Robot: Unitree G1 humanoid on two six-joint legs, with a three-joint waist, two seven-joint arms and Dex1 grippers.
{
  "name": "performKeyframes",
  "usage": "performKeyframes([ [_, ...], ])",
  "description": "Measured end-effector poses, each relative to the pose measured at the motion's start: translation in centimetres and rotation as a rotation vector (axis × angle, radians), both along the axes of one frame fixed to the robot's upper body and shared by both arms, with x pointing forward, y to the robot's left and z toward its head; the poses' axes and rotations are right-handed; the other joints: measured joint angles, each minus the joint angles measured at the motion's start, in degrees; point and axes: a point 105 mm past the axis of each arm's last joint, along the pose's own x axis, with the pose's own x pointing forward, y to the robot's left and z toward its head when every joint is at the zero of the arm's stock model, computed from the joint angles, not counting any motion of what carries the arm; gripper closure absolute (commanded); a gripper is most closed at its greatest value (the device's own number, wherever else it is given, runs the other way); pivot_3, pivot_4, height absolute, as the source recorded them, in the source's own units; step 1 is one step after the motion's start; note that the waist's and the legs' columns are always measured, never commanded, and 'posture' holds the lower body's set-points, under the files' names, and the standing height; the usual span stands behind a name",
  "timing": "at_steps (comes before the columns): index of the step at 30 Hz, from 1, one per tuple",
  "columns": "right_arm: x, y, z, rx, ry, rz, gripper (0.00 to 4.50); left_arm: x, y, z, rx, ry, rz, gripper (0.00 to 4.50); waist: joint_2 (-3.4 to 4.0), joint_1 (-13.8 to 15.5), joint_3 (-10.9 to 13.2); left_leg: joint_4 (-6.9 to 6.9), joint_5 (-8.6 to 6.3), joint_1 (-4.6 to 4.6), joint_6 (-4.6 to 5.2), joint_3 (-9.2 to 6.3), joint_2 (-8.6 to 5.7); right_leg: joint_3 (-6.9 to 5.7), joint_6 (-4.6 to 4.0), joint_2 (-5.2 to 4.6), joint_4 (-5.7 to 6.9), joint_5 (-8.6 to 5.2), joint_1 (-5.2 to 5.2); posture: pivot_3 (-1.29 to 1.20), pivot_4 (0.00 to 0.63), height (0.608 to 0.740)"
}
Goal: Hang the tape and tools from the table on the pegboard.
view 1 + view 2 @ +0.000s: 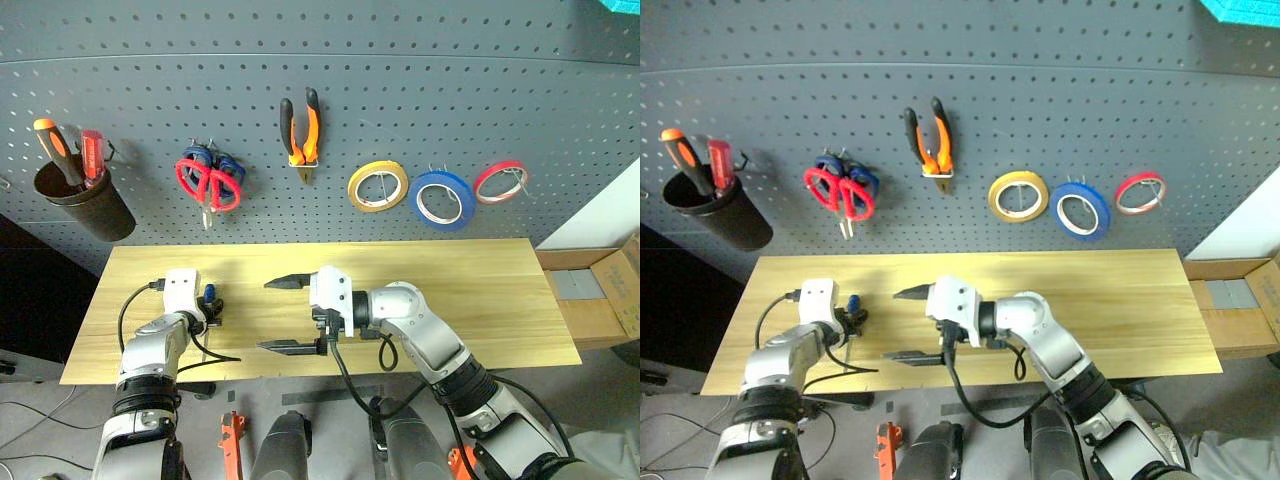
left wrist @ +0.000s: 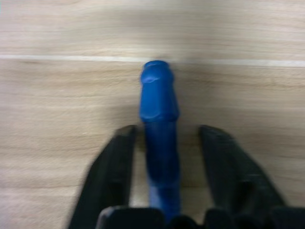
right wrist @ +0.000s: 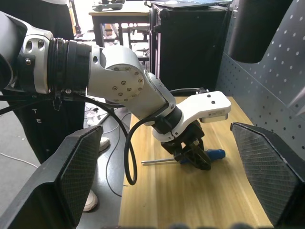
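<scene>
Left pincer [image 3: 193, 155] down on the counter [image 1: 480, 290] near its left end, fingers [image 2: 112, 176] straddling the blue-handled screwdriver [image 2: 159, 143]. Narrow gaps show each side of the handle; contact cannot be told. Screwdriver lies flat on the wood, steel shaft sticking out from the pincer toward the counter's front edge.

Right pincer [image 1: 285, 315] hovers over mid-counter, pointing toward the left arm, jaws spread wide, holding nothing.

On the pegboard [image 1: 450, 90]: orange-and-black pliers [image 1: 301, 130], red-handled scissors [image 1: 208, 185] overlapping a blue-handled pair, yellow tape ring [image 1: 377, 186], blue roll [image 1: 441, 199], red roll [image 1: 501, 181]. Black cup [image 1: 85, 200] at far left holds 2 screwdrivers, orange and red.
</scene>
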Motion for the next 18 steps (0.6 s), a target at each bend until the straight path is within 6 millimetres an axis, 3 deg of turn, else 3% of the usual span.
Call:
performKeyframes([
  [2,0.1,0.0,-0.1,-0.001,0.002,-0.002,0.00,0.3,-0.2,0.1,-0.003,-0.001,-0.006,4.02,-0.01,0.0,0.0,0.00,0.00,0.00,-0.01,-0.01,0.00,-0.01,0.00,0.00,0.00,0.00,0.00,-0.02,0.277,0.740],
  [7,0.4,0.1,-0.1,-0.001,0.001,-0.004,0.00,0.4,-0.4,0.3,0.032,-0.003,-0.029,4.02,-0.09,0.1,-0.1,0.00,0.01,-0.10,-0.06,-0.01,0.01,0.00,0.00,-0.03,-0.02,0.00,-0.11,-0.01,0.241,0.740],
  [12,1.5,-1.0,0.5,0.025,0.005,-0.058,0.00,-1.9,-1.9,0.6,0.245,-0.058,-0.194,4.02,-0.27,0.1,-0.3,0.02,0.11,-0.67,-0.55,-0.04,0.03,0.07,-0.01,-0.17,-0.10,0.02,-0.61,0.01,0.184,0.740],
  [15,2.7,-2.5,1.3,0.081,0.062,-0.148,0.00,-4.3,-3.6,1.7,0.311,-0.133,-0.273,4.02,-0.46,0.3,-0.6,0.02,0.11,-1.19,-0.60,-0.06,0.04,0.13,-0.03,-0.25,-0.10,0.03,-1.05,0.03,0.158,0.740],
  [18,3.7,-3.7,3.4,0.191,0.129,-0.240,0.00,-5.5,-4.1,5.0,0.448,-0.248,-0.289,4.02,-0.58,0.6,-1.1,0.07,0.18,-1.67,-0.72,-0.19,0.05,-0.03,-0.11,-0.25,-0.06,0.08,-1.44,0.06,0.129,0.740],
])
